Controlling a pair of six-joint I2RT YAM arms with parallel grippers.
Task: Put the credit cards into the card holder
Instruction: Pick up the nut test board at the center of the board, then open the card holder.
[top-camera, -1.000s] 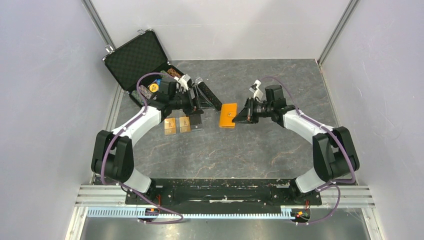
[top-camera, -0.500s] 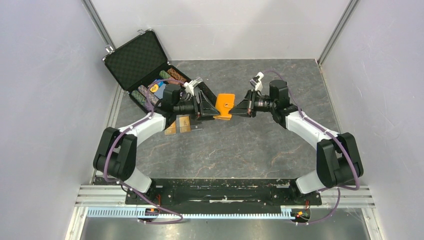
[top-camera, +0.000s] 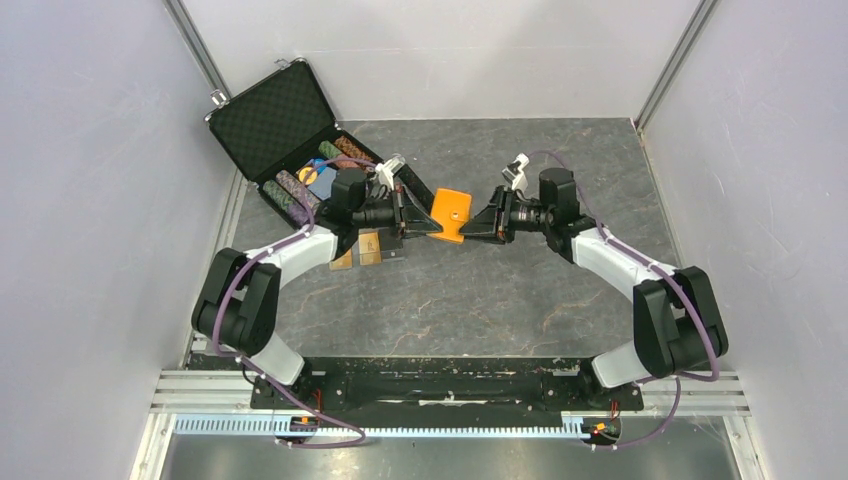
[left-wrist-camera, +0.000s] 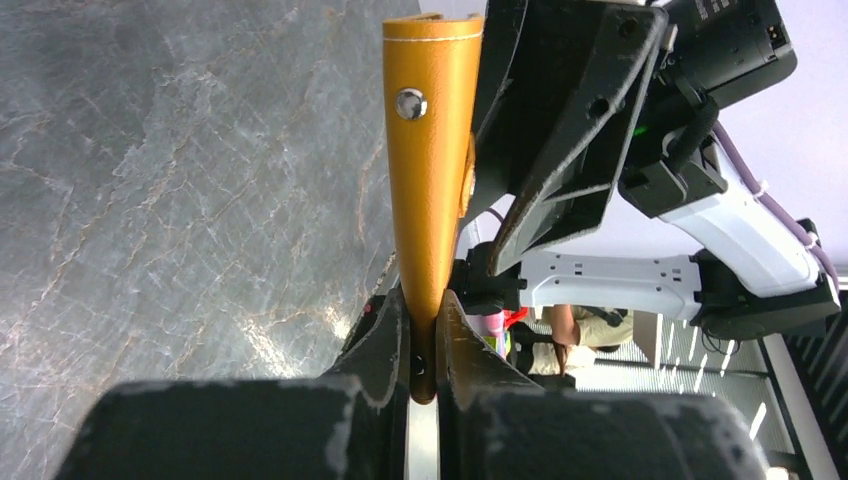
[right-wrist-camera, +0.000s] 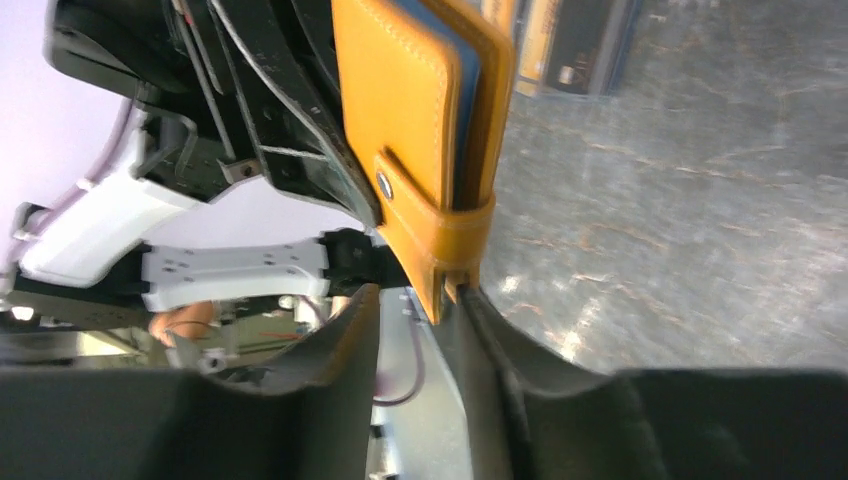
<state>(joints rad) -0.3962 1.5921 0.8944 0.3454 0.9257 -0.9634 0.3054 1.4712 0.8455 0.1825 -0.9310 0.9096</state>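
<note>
– Where's the holder (top-camera: 452, 213)?
– Mid-air, frame centre. My left gripper (left-wrist-camera: 424, 345) pinches its edge; my right gripper (right-wrist-camera: 420, 305) is parted, loose around the strap (right-wrist-camera: 440, 240).
– Risk?
– One thin pinch: it may twist or drop before cards (top-camera: 370, 248) go in.

You're working in a lab test cell. White panels (top-camera: 90, 200) and aluminium rails (top-camera: 720, 392) enclose your grey tabletop (top-camera: 450, 300).
</note>
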